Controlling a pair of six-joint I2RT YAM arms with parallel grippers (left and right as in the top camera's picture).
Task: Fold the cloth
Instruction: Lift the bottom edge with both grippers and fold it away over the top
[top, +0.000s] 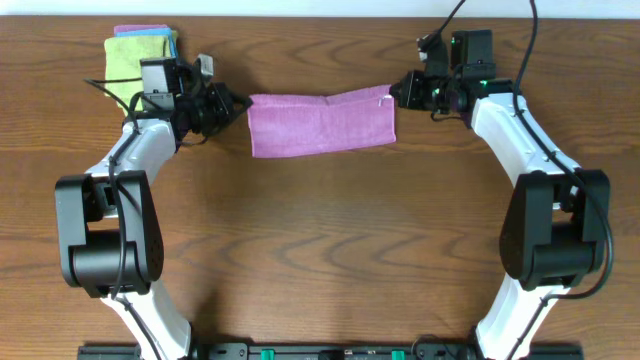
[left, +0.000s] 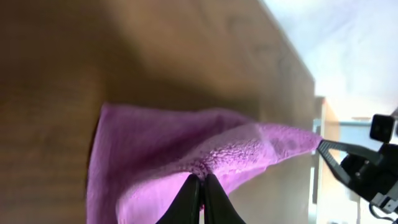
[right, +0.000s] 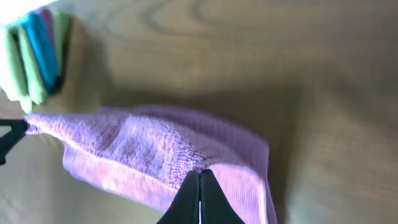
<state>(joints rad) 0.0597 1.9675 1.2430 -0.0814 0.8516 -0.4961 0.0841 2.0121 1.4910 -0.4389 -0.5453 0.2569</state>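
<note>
A purple cloth (top: 320, 124) hangs stretched between my two grippers above the far part of the table, folded over lengthwise. My left gripper (top: 240, 104) is shut on the cloth's left edge; in the left wrist view its fingertips (left: 201, 178) pinch the cloth (left: 161, 149). My right gripper (top: 398, 92) is shut on the cloth's right edge; in the right wrist view its fingertips (right: 199, 174) pinch the cloth (right: 143, 149).
A stack of folded cloths (top: 140, 50), yellow-green, blue and pink, lies at the far left corner behind my left arm; it also shows in the right wrist view (right: 37, 53). The wooden table (top: 330, 240) spreads out in front of the cloth.
</note>
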